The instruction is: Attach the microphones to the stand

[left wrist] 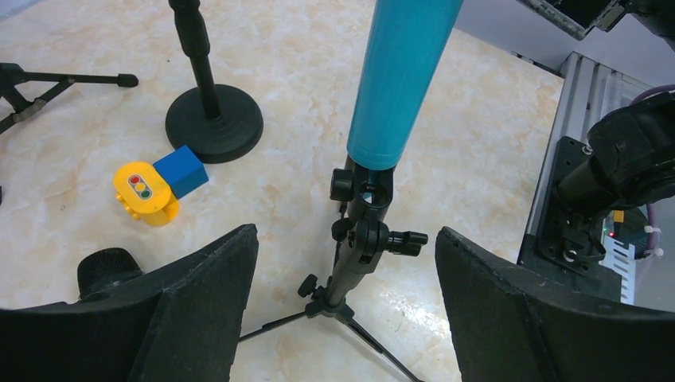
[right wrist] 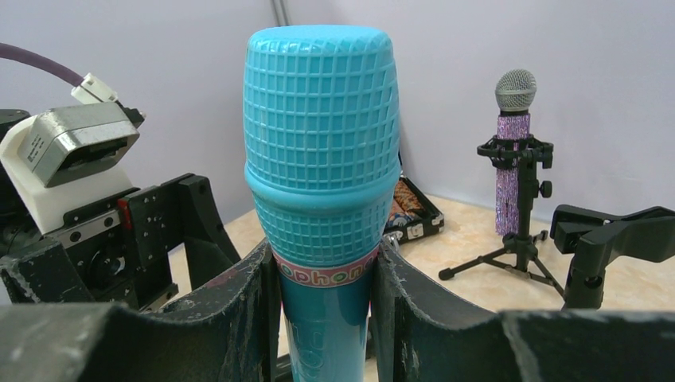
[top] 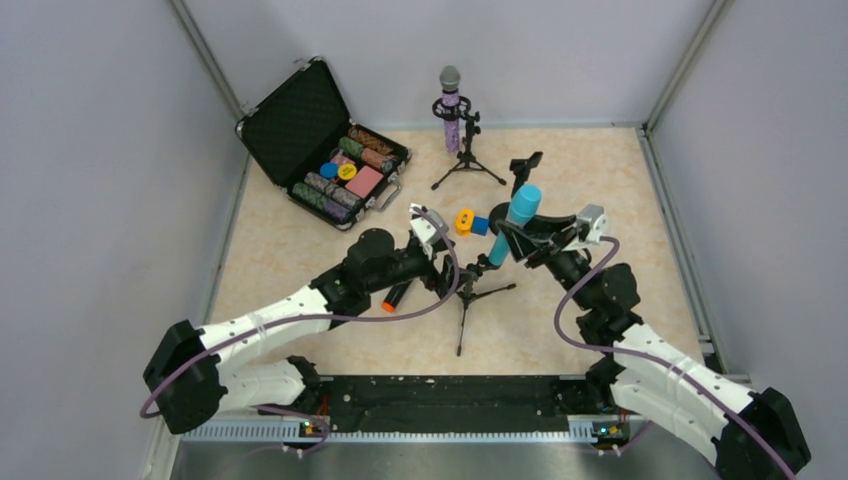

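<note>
The right gripper (right wrist: 326, 274) pinches the blue microphone (right wrist: 322, 135) just below its head, and the handle's lower end meets the top of the tripod stand (left wrist: 368, 191). The left gripper (left wrist: 346, 247) is spread wide on either side of that stand, touching nothing.

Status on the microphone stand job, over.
Right gripper shut on light-blue microphone, base at tripod stand clip. Left gripper open, facing stand. Nothing blocking.
</note>
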Tool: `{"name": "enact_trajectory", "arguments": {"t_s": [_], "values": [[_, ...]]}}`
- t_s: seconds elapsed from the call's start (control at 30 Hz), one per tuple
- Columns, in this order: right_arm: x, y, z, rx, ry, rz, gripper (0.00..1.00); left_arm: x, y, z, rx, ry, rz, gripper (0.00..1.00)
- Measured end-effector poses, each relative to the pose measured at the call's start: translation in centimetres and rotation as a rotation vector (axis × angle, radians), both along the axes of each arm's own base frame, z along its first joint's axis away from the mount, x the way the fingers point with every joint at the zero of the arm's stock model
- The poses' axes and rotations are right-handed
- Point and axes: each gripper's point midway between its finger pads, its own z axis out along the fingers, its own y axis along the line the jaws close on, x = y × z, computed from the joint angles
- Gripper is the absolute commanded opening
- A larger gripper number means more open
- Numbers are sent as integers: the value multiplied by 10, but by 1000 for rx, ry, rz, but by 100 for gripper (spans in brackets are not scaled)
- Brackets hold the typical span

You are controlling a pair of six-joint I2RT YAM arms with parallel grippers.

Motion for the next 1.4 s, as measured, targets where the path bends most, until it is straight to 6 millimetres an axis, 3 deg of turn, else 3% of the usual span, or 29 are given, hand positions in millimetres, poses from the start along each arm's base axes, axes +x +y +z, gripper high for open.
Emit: {"name": "enact_trajectory", "arguments": {"t_s": [0.07,0.13,0.33,0.43,0.5,0.6,0.87,1.03,1.4], "values": [[0,0,0,1,1,0,0,2,1,1,-7,8,-5,86],[1,1,1,-2,8,3,8,3,1,0,-11,17,-16,86],[-2,3,1,-19,56,26,69,9,2,4,-37,15,-31,86],[-8,9,-35,-88,192,74,90,13,3,13,-72,-2,-42,86],[-12,10,-61,-132,289,90,98,14,4,17,-86,-6,-53,86],[-19,9,-73,-152,349,104,99,13,4,21,-104,-18,-73,86],[-38,0,-54,-89,338,124,99,2,2,20,-118,-46,-145,88],[-43,-2,-55,-76,362,133,99,-4,-1,18,-114,-63,-197,91],[-49,-3,-66,-83,423,139,99,-2,-16,-21,-47,0,-258,99]]}}
